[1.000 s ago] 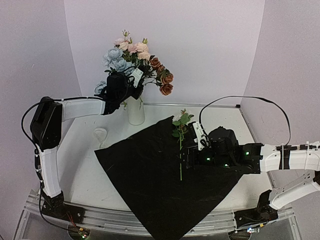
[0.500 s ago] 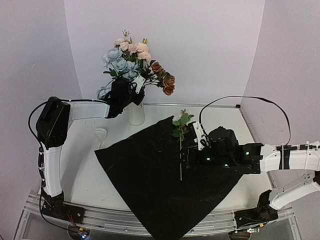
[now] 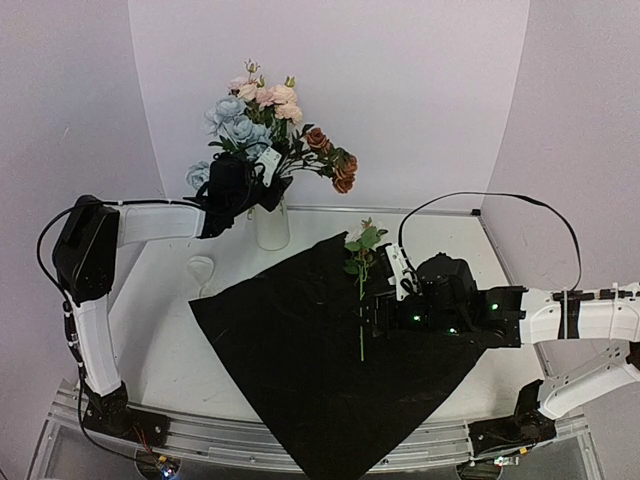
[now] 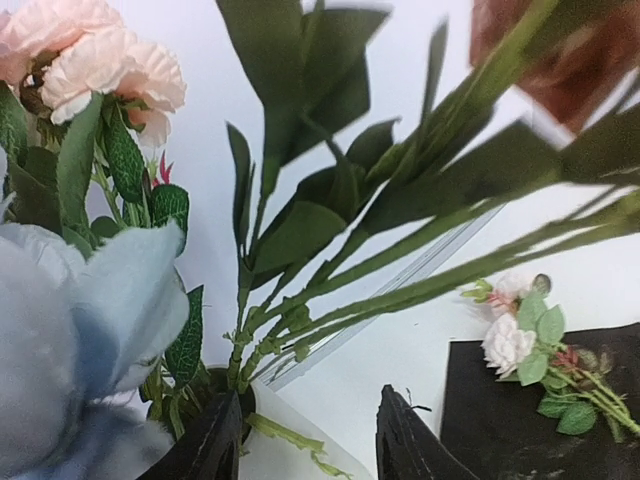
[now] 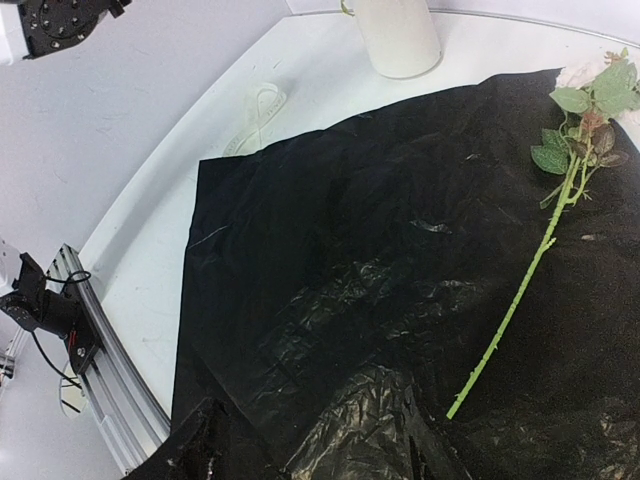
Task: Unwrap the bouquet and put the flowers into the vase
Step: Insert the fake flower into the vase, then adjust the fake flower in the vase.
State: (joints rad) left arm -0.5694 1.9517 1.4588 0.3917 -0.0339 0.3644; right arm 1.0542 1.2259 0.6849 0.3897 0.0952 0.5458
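The bouquet is undone; its black wrapping sheet [image 3: 330,350] lies flat on the table. Most of the flowers [image 3: 272,120] stand in the white vase [image 3: 271,225] at the back. My left gripper [image 3: 228,195] hovers beside the vase mouth, open, its fingers [image 4: 405,445] apart with the stems [image 4: 400,260] above them. One white-headed flower [image 3: 361,290] lies on the sheet. My right gripper [image 3: 385,312] hangs open just right of its stem [image 5: 520,300], fingers [image 5: 215,450] low over the sheet.
A cream ribbon [image 3: 201,268] lies on the white table left of the sheet. The sheet's front corner hangs over the table's near edge [image 3: 330,440]. Walls close in behind and on both sides.
My left gripper has opened and let go of the stems at the vase. The rust blooms have settled a little lower to the right. The right arm has not moved.
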